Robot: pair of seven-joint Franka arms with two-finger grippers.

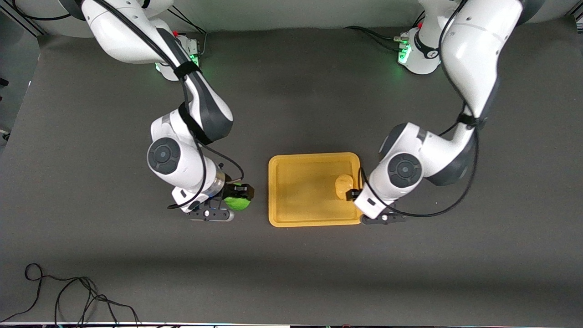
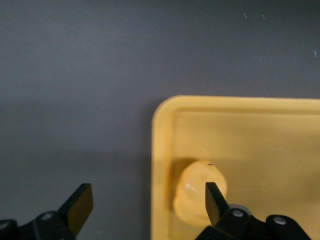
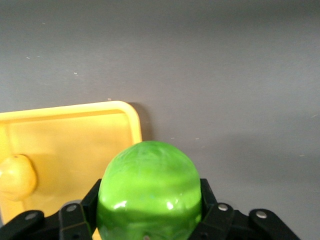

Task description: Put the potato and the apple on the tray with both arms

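Note:
The orange-yellow tray (image 1: 300, 214) lies at mid-table. The yellow-tan potato (image 1: 343, 184) lies in it against the rim at the left arm's end, and shows in the left wrist view (image 2: 196, 196). My left gripper (image 1: 353, 194) is open over that rim (image 2: 161, 150); one finger (image 2: 215, 200) is over the potato and the other finger (image 2: 80, 206) is over the bare table. My right gripper (image 1: 238, 197) is shut on the green apple (image 1: 237, 202) over the table beside the tray's other end. The right wrist view shows the apple (image 3: 150, 187), tray (image 3: 75, 135) and potato (image 3: 17, 177).
The table is a dark grey mat. Loose black cables (image 1: 68, 296) lie near the front edge toward the right arm's end. The two arm bases (image 1: 421, 54) stand along the back edge.

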